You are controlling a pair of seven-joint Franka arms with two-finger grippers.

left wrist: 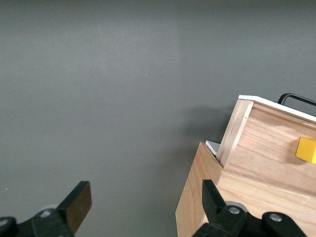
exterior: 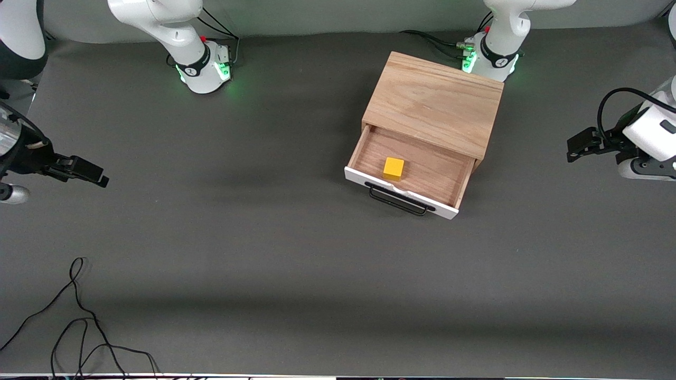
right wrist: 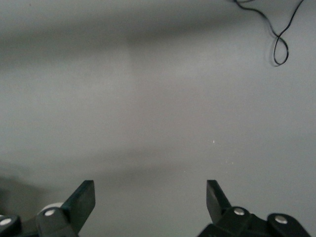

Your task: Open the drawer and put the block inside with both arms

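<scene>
Front view: drawer [exterior: 417, 169] pulled out of oak cabinet [exterior: 434, 103], yellow block [exterior: 393, 168] inside on its floor, near white front panel. Left gripper [exterior: 575, 145] at 3 o'clock of cabinet, right gripper [exterior: 87, 171] at 9, well apart; left arm waits, right arm moves slowly.

Left wrist view: fingers [left wrist: 79, 200] spread wide, empty.

Right wrist view: fingers [right wrist: 84, 197] spread wide, empty; black cable [right wrist: 279, 37] on table [right wrist: 158, 98].

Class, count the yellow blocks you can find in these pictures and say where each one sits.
1. The yellow block lies in the open drawer, close to its white front panel. The closed part of the cabinet could hide others.
</scene>
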